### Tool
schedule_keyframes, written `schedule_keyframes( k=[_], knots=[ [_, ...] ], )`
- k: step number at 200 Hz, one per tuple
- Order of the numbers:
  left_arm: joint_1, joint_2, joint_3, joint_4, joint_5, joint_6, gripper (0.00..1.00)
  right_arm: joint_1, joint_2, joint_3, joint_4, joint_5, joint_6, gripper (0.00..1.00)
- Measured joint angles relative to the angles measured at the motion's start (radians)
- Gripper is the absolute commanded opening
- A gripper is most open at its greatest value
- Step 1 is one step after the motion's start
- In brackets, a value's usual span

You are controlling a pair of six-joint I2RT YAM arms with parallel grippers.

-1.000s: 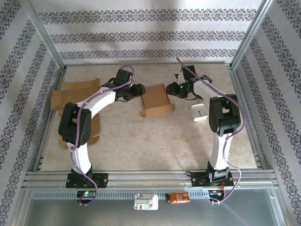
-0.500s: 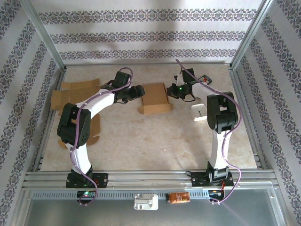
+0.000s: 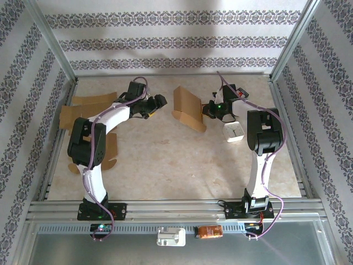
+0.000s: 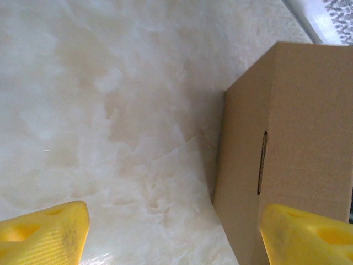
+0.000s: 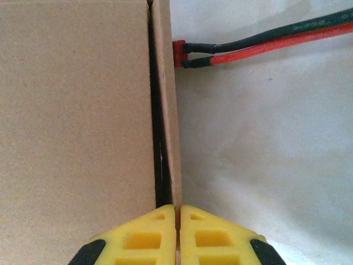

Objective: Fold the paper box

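Tipped up since a second ago: one paper box (image 3: 188,108), pinched by right gripper (image 5: 177,212); left gripper (image 3: 159,101) beside it, spread.

White square block (image 3: 234,131) sits just beside the right gripper (image 3: 207,110), on its base side. Red-and-black cable (image 5: 265,47) runs ahead of it, off right.

Two arms (image 3: 112,116) (image 3: 257,168), one cardboard box (image 3: 187,106), one white block (image 3: 234,131), one flat cardboard blank (image 3: 88,106).
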Motion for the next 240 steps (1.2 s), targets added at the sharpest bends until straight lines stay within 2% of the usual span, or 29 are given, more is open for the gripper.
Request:
schedule_keyframes(
  k=[30,58,110,133,184,206,240],
  knots=[
    [-0.005,0.066,0.032,0.078,0.080,-0.043,0.85,0.000,0.000,-0.004,0.002,0.000,0.002,0.08],
    [-0.028,0.122,0.140,0.087,0.074,-0.064,0.92,0.000,0.000,-0.005,0.003,0.000,0.002,0.08],
    [-0.068,0.167,0.152,0.256,0.092,-0.185,0.91,0.000,0.000,-0.005,0.000,0.000,0.002,0.09],
    [-0.076,0.215,0.164,0.262,0.104,-0.195,0.85,0.000,0.000,-0.005,0.000,-0.004,0.002,0.09],
    [-0.119,0.245,0.201,0.253,0.101,-0.194,0.57,0.000,0.000,-0.005,-0.001,-0.010,0.002,0.12],
    [-0.119,0.245,0.207,0.204,0.080,-0.188,0.47,0.000,-0.005,-0.005,-0.002,-0.006,0.002,0.22],
    [-0.119,0.235,0.229,0.133,0.067,-0.187,0.38,-0.005,-0.042,-0.030,-0.032,0.012,0.000,0.49]
  ],
)
